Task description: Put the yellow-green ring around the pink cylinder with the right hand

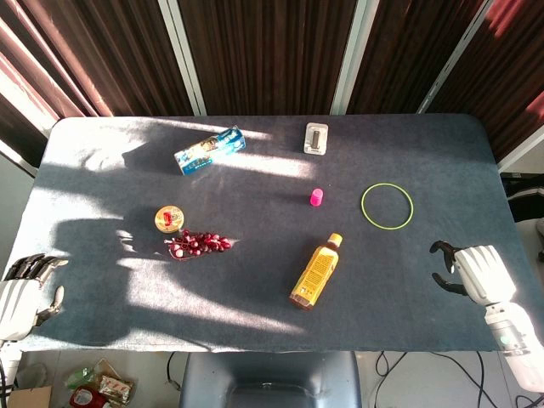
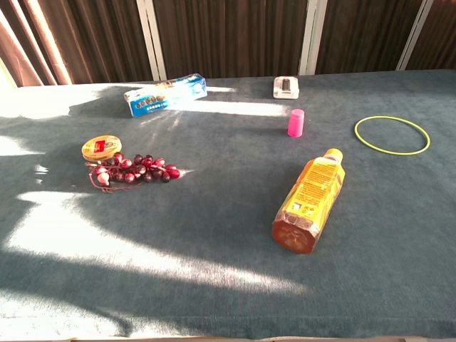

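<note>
The yellow-green ring (image 1: 362,205) (image 2: 355,132) lies flat on the blue cloth at the right. The pink cylinder (image 1: 316,197) (image 2: 296,122) stands upright a short way to its left, outside the ring. My right hand (image 1: 476,272) hovers at the table's near right edge, well short of the ring, with its fingers bent toward the left and nothing in them. At the near left corner, over the table's edge, my left hand (image 1: 21,293) is also empty with its fingers apart. The chest view shows neither hand.
An orange juice bottle (image 1: 316,272) (image 2: 308,201) lies on its side in front of the cylinder. A blue box (image 1: 209,150), a small grey device (image 1: 316,138), a round tin (image 1: 170,218) and red grapes (image 1: 197,244) sit further left and back.
</note>
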Robot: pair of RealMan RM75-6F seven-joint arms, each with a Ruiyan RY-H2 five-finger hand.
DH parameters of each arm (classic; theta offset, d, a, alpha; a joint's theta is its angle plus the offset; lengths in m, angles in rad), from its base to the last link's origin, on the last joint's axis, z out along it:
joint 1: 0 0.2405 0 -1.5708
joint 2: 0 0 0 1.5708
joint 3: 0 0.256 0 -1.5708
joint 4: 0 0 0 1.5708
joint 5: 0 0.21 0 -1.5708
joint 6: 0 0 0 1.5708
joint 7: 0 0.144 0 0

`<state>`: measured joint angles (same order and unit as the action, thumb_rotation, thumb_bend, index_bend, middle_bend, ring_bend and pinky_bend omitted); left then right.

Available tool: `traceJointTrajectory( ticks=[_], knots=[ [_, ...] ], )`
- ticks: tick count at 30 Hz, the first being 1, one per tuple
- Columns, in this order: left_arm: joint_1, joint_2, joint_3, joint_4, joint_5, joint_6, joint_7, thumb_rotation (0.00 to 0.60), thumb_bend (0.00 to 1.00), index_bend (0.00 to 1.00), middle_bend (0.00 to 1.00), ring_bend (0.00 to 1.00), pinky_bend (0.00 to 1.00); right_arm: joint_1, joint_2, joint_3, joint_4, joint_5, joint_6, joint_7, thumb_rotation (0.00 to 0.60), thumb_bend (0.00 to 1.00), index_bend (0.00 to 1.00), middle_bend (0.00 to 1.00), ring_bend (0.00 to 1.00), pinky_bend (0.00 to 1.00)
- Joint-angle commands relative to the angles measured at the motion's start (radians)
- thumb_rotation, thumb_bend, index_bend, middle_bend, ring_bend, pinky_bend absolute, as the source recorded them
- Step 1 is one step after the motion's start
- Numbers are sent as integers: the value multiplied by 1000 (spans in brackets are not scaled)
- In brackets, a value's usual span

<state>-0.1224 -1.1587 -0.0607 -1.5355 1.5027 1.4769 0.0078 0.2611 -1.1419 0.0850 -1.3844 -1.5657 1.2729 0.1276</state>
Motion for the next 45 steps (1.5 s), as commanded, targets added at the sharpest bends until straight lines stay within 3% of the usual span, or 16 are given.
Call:
traceJointTrajectory(
  ticks=[1,8,18,34,45],
  knots=[
    [-1,0,0,-1,-1,-2,0,600,493,281,251,159,185,61,-29,17,79,56,-102,58,600,366,552,827,1000,1000],
    [-2,2,0,-5,-4,-3,-8,600,491,281,251,159,186,138,-137,30,230,89,-202,94,600,449,560,837,1000,1000],
    [2,-3,-1,-1,-3,12,10,600,491,281,253,160,188,206,-282,50,414,127,-260,141,600,472,529,837,1000,1000],
    [-8,-7,9,-14,0,-12,48,600,490,281,255,159,188,272,-383,62,592,192,-394,212,600,466,504,837,1000,1000],
    [-8,-3,12,-14,3,-10,36,600,490,281,257,160,189,293,-439,55,670,191,-410,243,600,432,472,837,1000,1000]
  ],
)
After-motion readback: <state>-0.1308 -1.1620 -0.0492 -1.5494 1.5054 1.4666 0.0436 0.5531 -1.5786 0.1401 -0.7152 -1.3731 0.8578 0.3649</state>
